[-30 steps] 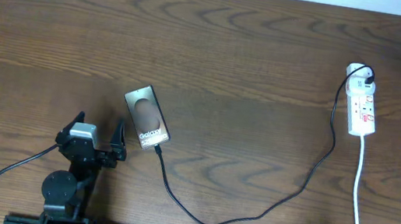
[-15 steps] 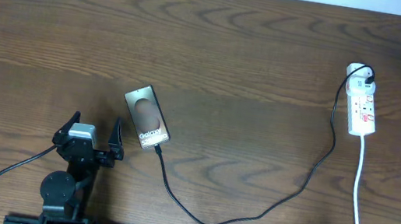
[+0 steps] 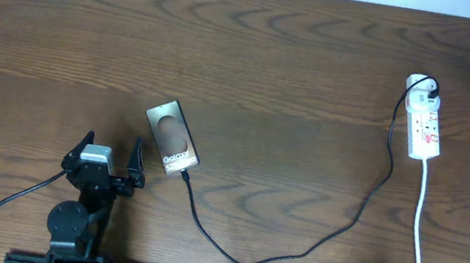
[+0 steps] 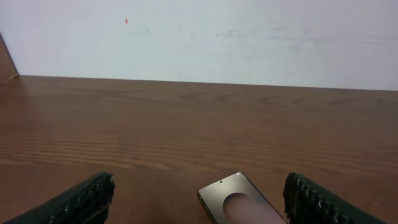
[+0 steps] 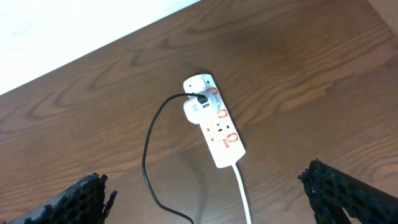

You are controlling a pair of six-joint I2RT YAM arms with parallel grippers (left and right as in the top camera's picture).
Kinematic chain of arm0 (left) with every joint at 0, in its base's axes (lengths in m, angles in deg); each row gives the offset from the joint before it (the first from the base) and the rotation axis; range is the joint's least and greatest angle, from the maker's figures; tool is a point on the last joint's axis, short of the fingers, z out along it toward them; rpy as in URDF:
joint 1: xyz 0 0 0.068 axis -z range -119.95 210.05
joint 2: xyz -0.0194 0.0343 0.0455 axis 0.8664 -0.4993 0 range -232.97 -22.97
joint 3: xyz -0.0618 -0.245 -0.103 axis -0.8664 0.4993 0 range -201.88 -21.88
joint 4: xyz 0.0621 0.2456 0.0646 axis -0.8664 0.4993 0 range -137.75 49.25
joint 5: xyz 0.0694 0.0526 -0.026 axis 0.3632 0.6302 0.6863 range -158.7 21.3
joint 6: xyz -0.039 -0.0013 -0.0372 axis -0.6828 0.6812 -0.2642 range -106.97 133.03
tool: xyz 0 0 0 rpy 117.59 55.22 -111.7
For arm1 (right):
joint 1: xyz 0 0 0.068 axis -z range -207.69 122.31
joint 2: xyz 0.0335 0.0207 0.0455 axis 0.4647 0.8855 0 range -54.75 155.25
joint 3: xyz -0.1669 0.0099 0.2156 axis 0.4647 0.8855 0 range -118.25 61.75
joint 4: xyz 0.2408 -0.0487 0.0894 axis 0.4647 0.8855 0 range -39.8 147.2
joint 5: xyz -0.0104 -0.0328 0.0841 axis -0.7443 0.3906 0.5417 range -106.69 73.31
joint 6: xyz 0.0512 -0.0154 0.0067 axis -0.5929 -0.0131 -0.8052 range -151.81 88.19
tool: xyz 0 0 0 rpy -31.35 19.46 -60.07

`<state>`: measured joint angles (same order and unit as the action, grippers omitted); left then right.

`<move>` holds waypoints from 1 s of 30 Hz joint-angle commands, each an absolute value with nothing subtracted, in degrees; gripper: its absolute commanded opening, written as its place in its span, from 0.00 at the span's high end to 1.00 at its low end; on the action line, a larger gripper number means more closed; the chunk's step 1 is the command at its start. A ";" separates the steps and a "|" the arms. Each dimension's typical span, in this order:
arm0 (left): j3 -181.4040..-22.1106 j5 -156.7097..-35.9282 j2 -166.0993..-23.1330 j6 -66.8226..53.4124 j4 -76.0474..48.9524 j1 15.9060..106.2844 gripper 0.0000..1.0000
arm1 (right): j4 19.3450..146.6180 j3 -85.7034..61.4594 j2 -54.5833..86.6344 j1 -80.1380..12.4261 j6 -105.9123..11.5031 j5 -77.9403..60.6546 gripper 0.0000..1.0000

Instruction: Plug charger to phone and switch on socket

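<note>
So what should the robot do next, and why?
Probably bring the right gripper down toward the red switches on the socket. The charger already seems joined to the phone's lower end, and that gripper hangs open above the socket, touching nothing.

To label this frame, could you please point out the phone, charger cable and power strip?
phone (image 3: 171,138): overhead view, its middle.
charger cable (image 3: 241,262): overhead view, bottom of its loop.
power strip (image 5: 219,129): right wrist view, middle of its white body.
</note>
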<state>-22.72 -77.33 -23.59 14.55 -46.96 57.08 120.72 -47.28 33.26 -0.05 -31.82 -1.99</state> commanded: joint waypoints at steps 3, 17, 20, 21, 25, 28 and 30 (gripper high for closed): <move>-22.11 -78.27 -23.26 14.53 -44.40 56.84 0.13 | 120.72 -47.63 32.58 -0.51 -32.63 -1.99 0.01; -22.11 -78.27 -23.26 14.53 -44.40 56.84 0.12 | 118.82 -47.17 32.34 -0.82 -32.17 -2.45 0.01; -22.11 -78.27 -23.26 14.53 -44.40 56.84 0.12 | 115.10 -44.61 30.81 -2.24 -32.21 -2.40 0.01; -22.11 -78.27 -23.26 14.53 -44.40 56.84 0.12 | 113.22 -43.19 30.02 -2.87 -32.25 -2.40 0.01; -22.11 -78.27 -23.26 14.53 -44.40 56.84 0.13 | 102.55 -34.45 25.06 -6.94 -32.19 -2.49 0.01; -22.11 -78.27 -23.26 14.53 -44.40 56.84 0.13 | 90.80 -24.50 19.80 -10.31 -32.21 -2.69 0.01; -22.11 -78.27 -23.26 14.53 -44.40 56.84 0.12 | 81.29 -16.29 15.42 -12.62 -32.21 -2.71 0.01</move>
<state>-22.79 -77.33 -23.59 14.55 -46.85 57.08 90.07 -25.75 21.41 -9.63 -31.84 -2.40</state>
